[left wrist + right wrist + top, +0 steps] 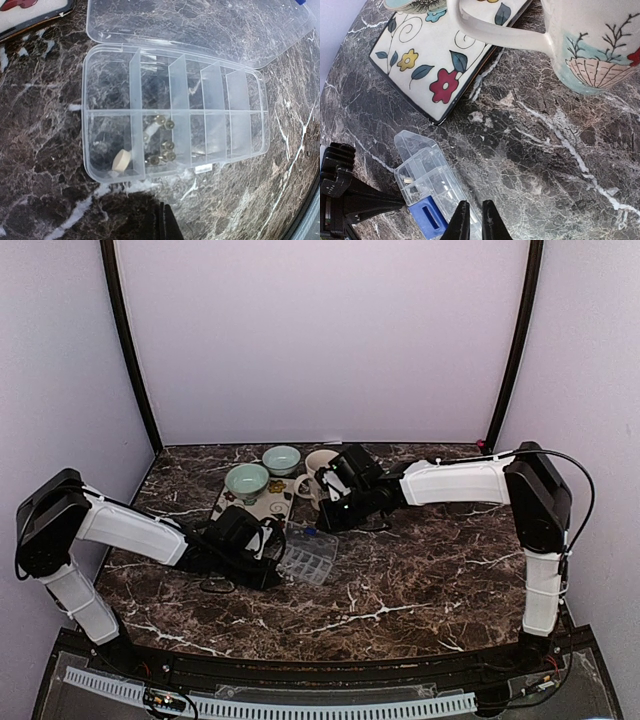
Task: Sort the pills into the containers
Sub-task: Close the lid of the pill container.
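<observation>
Left pincer [162, 224] is shut tight and holds nothing, at 6 o'clock below the pill box [107, 90]. Right pincer [476, 220] is shut, empty too.

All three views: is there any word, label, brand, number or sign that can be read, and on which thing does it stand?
No text can be read in any view.
Clear pill box: a small white patch on its near rim, too small and blurred to read.
Mug: only a painted branch and basket, no letters.
Tray: only painted flowers and leaves, no letters.
</observation>
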Motion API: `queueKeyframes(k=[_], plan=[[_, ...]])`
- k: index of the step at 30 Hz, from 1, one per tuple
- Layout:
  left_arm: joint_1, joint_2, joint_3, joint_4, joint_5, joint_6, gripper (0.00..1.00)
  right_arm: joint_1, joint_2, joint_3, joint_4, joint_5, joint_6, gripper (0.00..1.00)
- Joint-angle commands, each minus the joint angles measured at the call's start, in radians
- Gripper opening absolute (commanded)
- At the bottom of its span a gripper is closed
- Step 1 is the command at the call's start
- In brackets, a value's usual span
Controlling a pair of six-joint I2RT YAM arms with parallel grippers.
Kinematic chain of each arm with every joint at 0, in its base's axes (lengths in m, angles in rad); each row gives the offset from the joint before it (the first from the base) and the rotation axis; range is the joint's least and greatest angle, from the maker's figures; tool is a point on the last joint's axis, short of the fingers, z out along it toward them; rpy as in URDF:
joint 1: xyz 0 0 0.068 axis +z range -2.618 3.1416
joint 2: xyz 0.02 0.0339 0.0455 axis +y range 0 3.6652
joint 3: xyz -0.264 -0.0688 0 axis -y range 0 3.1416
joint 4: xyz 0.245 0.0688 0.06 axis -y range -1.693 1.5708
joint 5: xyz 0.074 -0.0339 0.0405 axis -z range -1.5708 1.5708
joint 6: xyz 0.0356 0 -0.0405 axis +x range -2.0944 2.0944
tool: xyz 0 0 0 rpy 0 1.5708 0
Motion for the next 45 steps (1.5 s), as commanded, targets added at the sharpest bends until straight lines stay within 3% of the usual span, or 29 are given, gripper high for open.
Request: queueKeyframes(k=[1, 45], plan=[[0.008, 0.015, 0.030, -0.019, -0.022, 0.000, 0.00, 0.013, 0.012, 0.028, 0.010, -0.010, -0.011, 0.09], [0.031, 0.031, 0.029, -0.006, -0.058, 0.000, 0.00, 0.091, 0.031, 0.056, -0.061, -0.061, -0.065, 0.07]])
